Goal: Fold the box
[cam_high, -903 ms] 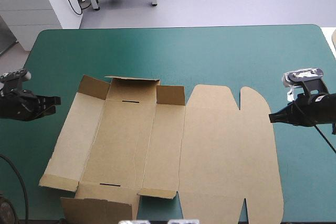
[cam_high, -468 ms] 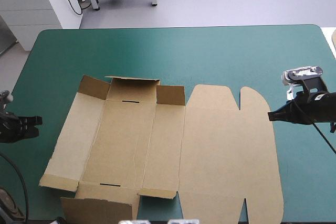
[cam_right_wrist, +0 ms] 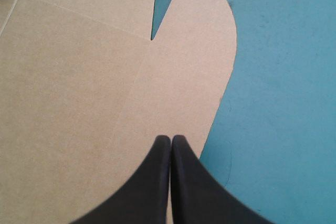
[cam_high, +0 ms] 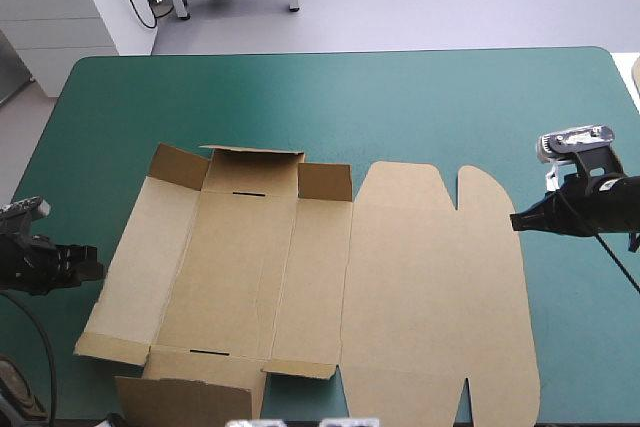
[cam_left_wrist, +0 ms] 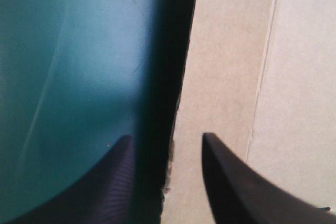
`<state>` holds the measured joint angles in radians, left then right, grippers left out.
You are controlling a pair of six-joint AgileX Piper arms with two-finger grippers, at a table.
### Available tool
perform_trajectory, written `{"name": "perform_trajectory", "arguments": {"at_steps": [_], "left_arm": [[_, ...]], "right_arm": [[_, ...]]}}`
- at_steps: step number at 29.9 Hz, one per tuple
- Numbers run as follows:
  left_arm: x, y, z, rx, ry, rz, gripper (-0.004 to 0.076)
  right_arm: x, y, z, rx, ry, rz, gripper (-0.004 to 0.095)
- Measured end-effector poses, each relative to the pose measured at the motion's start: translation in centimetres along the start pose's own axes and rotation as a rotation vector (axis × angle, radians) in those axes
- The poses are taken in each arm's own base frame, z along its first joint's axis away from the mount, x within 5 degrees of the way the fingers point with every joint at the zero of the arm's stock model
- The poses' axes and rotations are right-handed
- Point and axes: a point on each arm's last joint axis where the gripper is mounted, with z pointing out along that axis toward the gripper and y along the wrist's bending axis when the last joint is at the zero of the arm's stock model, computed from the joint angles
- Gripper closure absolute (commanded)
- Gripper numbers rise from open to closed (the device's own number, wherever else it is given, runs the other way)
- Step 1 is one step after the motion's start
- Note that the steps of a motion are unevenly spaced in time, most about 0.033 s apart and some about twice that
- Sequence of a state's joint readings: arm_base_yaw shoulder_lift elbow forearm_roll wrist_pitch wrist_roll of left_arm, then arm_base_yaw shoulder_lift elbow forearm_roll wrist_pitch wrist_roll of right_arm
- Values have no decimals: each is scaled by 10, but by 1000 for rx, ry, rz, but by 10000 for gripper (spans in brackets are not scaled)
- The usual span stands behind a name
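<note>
The brown box (cam_high: 300, 267) lies open on the teal-green cover, its lid (cam_high: 440, 287) flat to the right and its left wall (cam_high: 135, 267) and far flaps slightly raised. My left gripper (cam_high: 96, 267) sits at the left wall's outer edge. In the left wrist view it (cam_left_wrist: 167, 136) is open and straddles that edge, one finger over the cover and one over the board (cam_left_wrist: 231, 51). My right gripper (cam_high: 516, 220) is shut, its tip at the lid's right edge. In the right wrist view it (cam_right_wrist: 170, 138) points over the lid's rounded flap (cam_right_wrist: 194, 51).
The box's near flap (cam_high: 190, 399) reaches the table's front edge. The teal-green cover (cam_high: 330, 97) spreads wide beyond the box's far side, and a narrower strip (cam_high: 590, 327) lies to the right of the lid.
My left gripper drew back from the box, slid toward the table's front, and has now come in to the left wall's edge. The right gripper and the box have barely moved.
</note>
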<state>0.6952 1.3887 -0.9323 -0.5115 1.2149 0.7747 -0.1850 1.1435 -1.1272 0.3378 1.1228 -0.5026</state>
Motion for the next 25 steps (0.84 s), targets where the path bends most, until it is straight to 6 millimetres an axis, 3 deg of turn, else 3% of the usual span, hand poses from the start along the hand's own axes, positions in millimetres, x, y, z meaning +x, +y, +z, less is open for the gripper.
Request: {"name": "perform_trajectory", "arguments": {"at_steps": [8, 25], "left_arm": [[-1, 1, 2, 6, 2, -66, 274], [-14, -15, 45, 56, 178, 6, 324]], "right_arm": [[0, 1, 0, -6, -3, -1, 924], [0, 1, 0, -14, -7, -3, 924]]}}
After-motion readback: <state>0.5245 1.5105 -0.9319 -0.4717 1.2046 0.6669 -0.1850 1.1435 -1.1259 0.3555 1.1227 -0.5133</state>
